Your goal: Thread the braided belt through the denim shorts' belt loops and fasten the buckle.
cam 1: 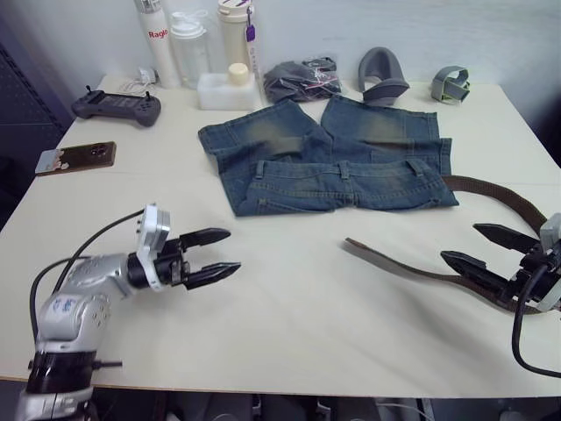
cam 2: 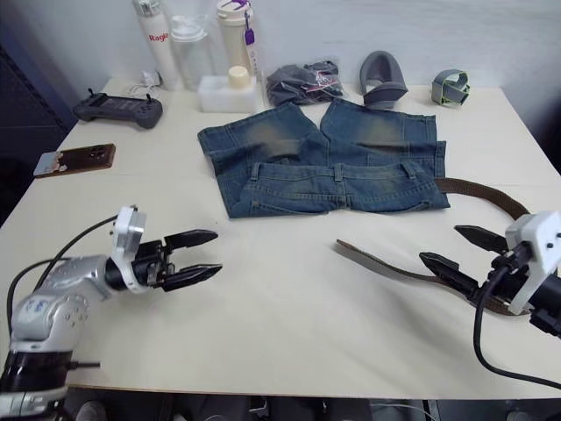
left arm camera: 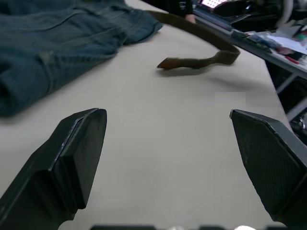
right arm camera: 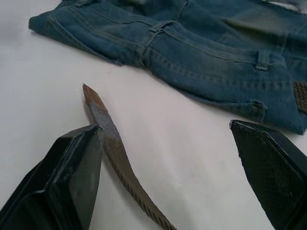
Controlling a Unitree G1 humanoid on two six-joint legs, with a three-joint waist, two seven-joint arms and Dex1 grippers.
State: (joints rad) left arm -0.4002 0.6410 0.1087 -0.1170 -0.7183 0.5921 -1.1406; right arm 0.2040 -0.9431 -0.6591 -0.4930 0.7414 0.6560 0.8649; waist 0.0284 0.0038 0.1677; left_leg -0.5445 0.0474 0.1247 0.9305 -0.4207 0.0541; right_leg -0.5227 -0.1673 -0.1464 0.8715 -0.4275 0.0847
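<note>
Denim shorts (cam 1: 329,158) lying flat mid-bench (cam 1: 289,324), waistband toward the robot. Braided belt (cam 1: 412,263) curling off the shorts' right end, tip resting loose on the bench, not threaded through any belt loops (cam 1: 344,170). Left claw (cam 1: 219,254) spread wide, empty. Right claw (cam 1: 478,247) also wide apart, hovering just beside the belt.

Bright, even overhead light casts soft shadows on the table (cam 1: 289,333); wrist views blur up close.

Head stereo high; wrist cams low, close.
</note>
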